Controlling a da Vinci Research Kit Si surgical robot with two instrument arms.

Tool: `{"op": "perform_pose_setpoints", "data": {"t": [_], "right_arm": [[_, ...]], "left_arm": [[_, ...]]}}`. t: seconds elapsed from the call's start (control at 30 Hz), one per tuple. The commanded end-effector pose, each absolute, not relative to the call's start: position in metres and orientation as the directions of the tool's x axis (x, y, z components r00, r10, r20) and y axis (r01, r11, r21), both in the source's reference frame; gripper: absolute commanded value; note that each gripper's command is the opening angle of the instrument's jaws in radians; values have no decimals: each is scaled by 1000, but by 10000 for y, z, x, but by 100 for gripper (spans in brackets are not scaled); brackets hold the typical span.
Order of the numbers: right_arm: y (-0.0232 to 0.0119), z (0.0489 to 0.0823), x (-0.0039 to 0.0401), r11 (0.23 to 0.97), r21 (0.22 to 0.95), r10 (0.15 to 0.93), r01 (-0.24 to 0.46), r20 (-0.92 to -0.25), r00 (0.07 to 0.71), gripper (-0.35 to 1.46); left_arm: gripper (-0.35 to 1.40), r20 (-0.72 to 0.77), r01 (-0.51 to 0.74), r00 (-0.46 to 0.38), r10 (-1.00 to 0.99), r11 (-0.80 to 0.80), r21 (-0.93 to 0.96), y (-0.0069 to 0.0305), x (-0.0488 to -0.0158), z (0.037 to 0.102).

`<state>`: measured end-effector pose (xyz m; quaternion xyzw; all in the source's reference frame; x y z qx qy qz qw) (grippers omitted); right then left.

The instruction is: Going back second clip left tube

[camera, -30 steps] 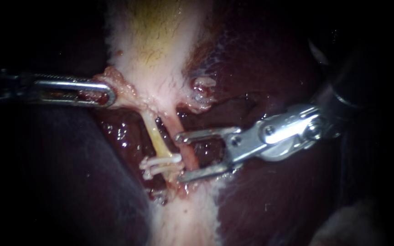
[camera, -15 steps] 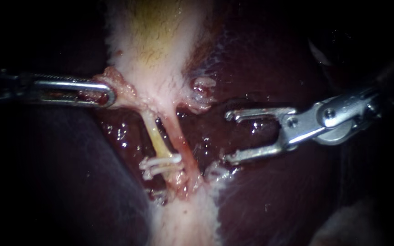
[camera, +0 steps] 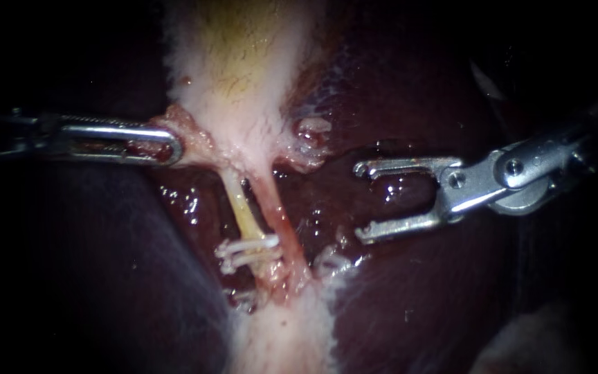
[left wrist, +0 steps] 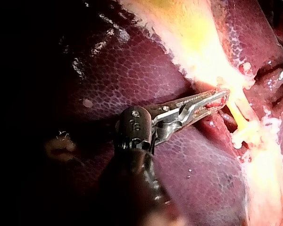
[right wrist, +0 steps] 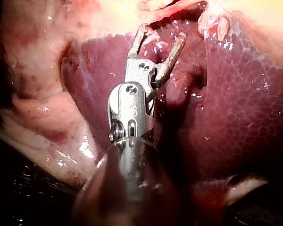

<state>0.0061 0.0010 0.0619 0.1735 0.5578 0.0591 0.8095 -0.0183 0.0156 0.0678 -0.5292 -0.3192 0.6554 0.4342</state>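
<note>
left instrument (camera: 173,145): end effector clamped on the pale tissue fringe (camera: 198,144) at the gallbladder (camera: 237,62) neck; hold that pull steady so the tubes lie spread.
right instrument (camera: 363,201): end effector wide open, nothing in it, over the liver (camera: 417,277), apart from both tubes.
left tube (camera: 242,211): yellowish, just beside the pinker right tube (camera: 282,225); white clips (camera: 243,251) cross its lower end, probably two, hard to count.
step: back the right instrument out along its own shaft line, no sideways sweep.
watch: lower tip scraping wet liver; too much left traction tearing the fringe.
</note>
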Motion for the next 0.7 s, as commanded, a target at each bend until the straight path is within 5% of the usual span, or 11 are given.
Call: {"op": "perform_pose_setpoints", "data": {"t": [0.03, 0.7], "right_arm": [[10, 619, 61, 933, 347, 289, 98, -883, 371, 50], [10, 618, 59, 933, 347, 290, 98, -882, 371, 50]], "left_arm": [[-35, -416, -236, -65, 907, -419, -877, 157, -185, 681], [-35, -423, -253, -86, 902, -430, -866, 155, -213, 719]]}}
